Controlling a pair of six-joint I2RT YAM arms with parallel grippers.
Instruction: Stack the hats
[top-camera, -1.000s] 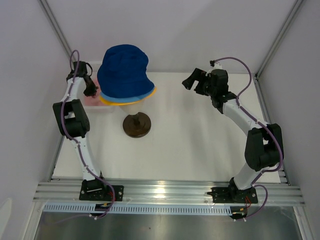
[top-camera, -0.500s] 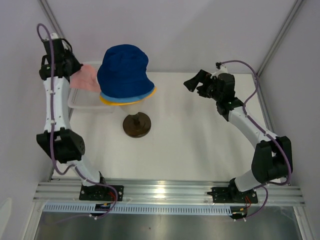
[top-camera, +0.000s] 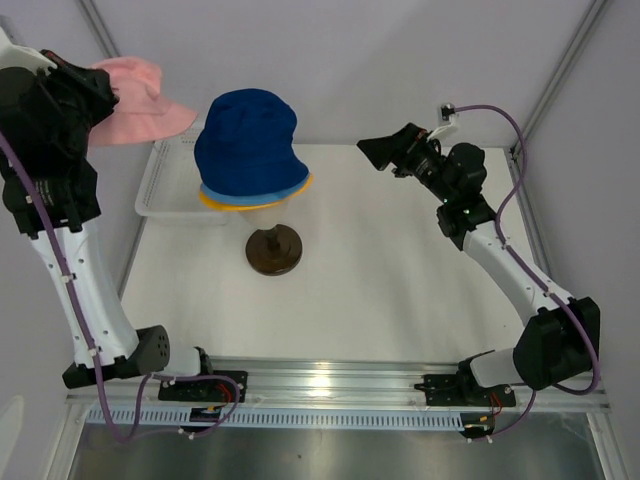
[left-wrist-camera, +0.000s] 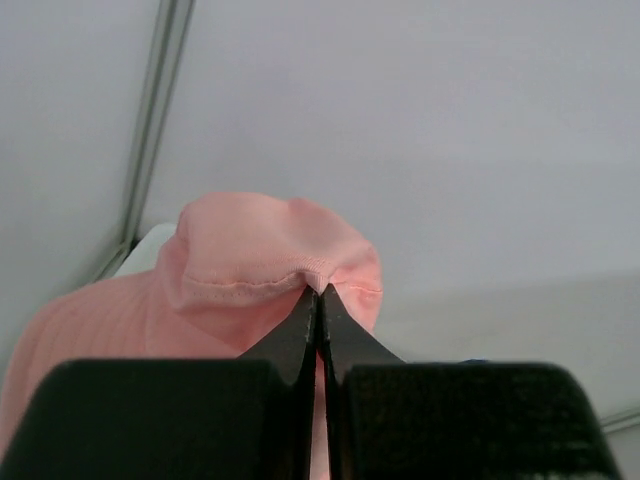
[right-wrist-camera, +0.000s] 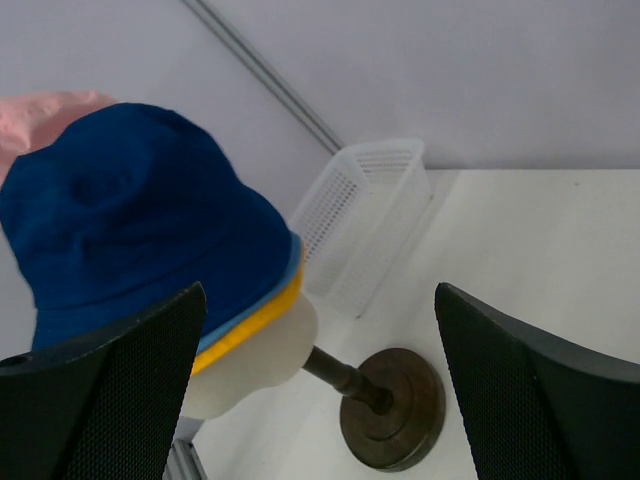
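High over the far left corner of the table (top-camera: 400, 280), the left gripper (left-wrist-camera: 318, 300) is pinching the pale pink hat (top-camera: 135, 105) by a fold of its cloth. Its fingers are pressing together on it, and the hat is hanging in the air above the white basket (top-camera: 165, 190). Its target is lying to the right and lower: the navy hat (top-camera: 247, 140), sitting over the light blue hat (top-camera: 255, 196) and the yellow hat (top-camera: 232, 205) on the mannequin head (right-wrist-camera: 250, 365). The right gripper (top-camera: 385, 152) is hovering spread and empty on the stack's other side, so the left arm looks like the one to carry the pink hat rightward and down onto the navy crown.
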